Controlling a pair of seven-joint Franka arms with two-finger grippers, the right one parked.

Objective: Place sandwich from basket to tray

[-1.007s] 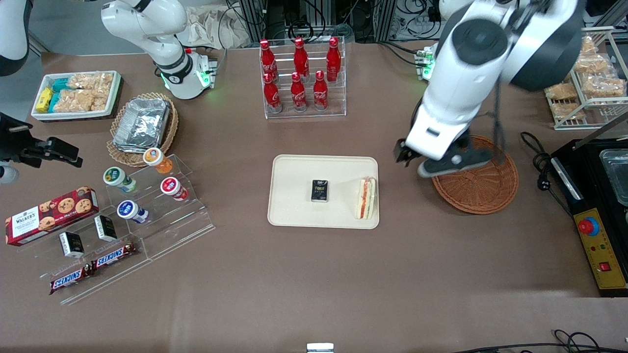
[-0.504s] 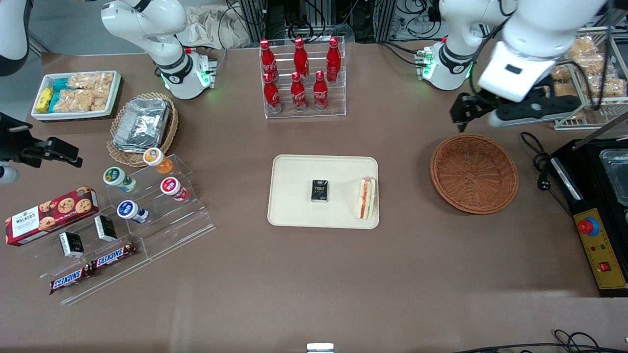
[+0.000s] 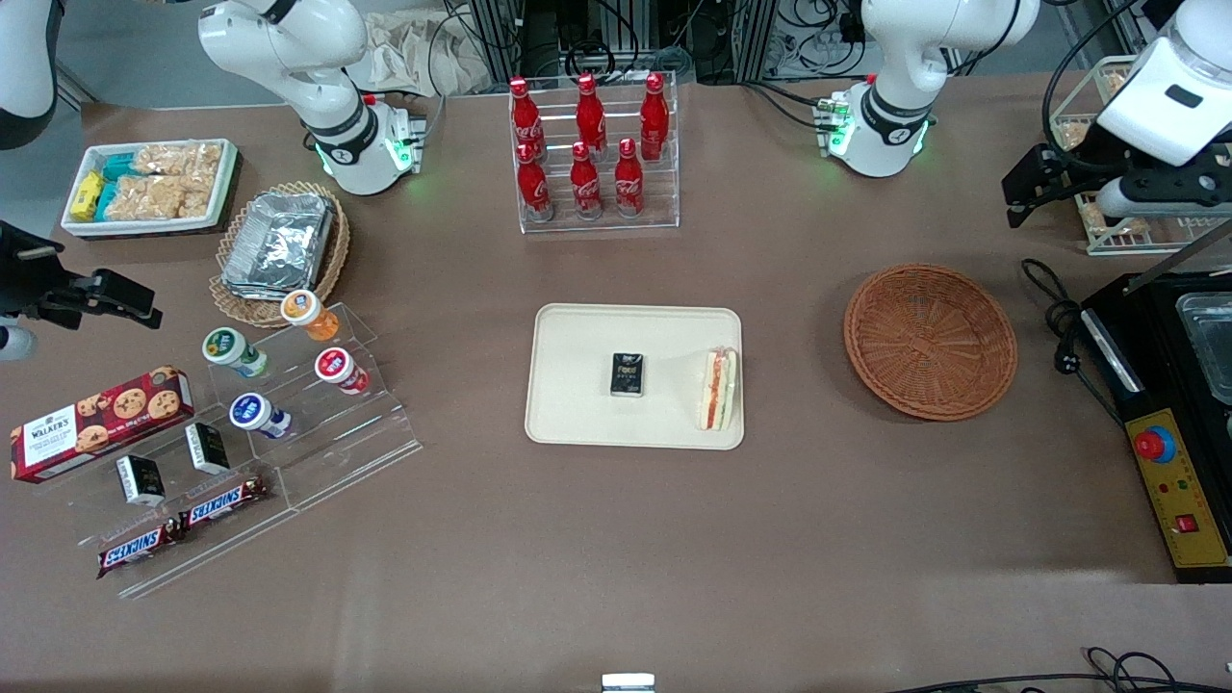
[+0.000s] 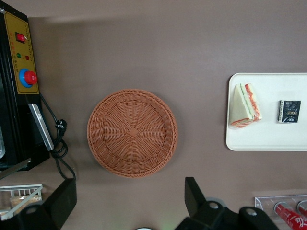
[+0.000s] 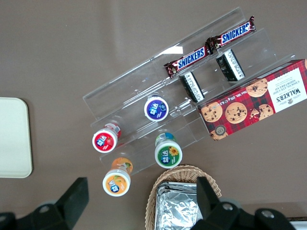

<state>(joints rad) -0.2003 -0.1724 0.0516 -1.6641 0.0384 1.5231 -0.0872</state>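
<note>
Sandwich (image 3: 718, 389) lies on the tray (image 3: 577, 385), along the tray edge nearest the basket (image 3: 930, 342), with a small black packet (image 3: 628, 374) beside it toward the tray's middle. The basket holds nothing; the left wrist view shows its woven bottom (image 4: 132, 132) bare, with the sandwich (image 4: 245, 105) well apart from it on the tray (image 4: 268, 136).

What has just changed is the arm. 1 second ago the gripper hung low over the basket's rim; half a second ago it had risen and pulled toward the table's farther edge. Now the gripper (image 3: 1028, 191) sits high at the working arm's end of the table, near the wire rack (image 3: 1136, 231) of snack bags and farther from the front camera than the basket. Its fingers (image 4: 194, 191) are spread wide with nothing between them.

Neither the sandwich nor the tray has shifted across these moments, so the release looks clean. My reading is that the transfer is done and this is the retreat to a rest pose. No further handling of the sandwich seems needed.
</note>
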